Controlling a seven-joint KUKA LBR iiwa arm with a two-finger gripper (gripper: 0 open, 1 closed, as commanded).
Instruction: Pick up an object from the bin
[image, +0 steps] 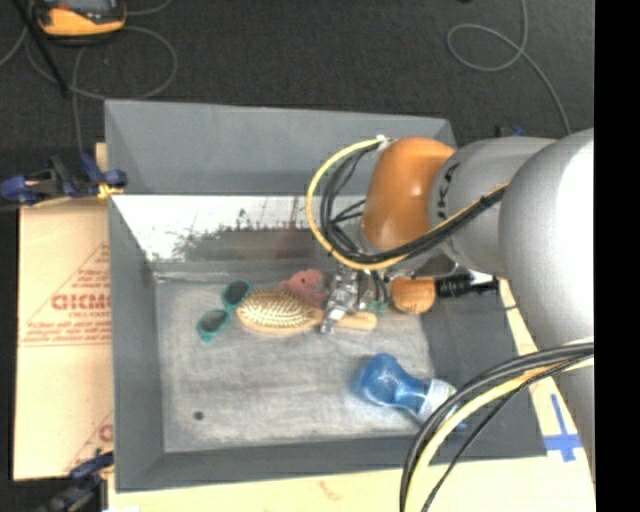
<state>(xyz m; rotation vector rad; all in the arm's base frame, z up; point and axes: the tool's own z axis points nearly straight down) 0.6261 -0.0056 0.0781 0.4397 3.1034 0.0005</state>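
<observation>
My gripper (345, 300) hangs low in the bin's middle, its fingers right at the handle end of a tan hairbrush (275, 313) that lies flat with its bristles up. A pink thing (308, 285) lies just behind the brush, touching the fingers' left side. A teal pair of toy glasses (222, 309) lies left of the brush head. An orange-brown rounded thing (412, 295) sits right of the gripper, partly under the arm. Whether anything is between the fingers is hidden.
A blue crumpled thing with a clear end (392, 386) lies near the bin's front right. The arm and its orange cover and cables fill the bin's back right. Bare floor lies at front left.
</observation>
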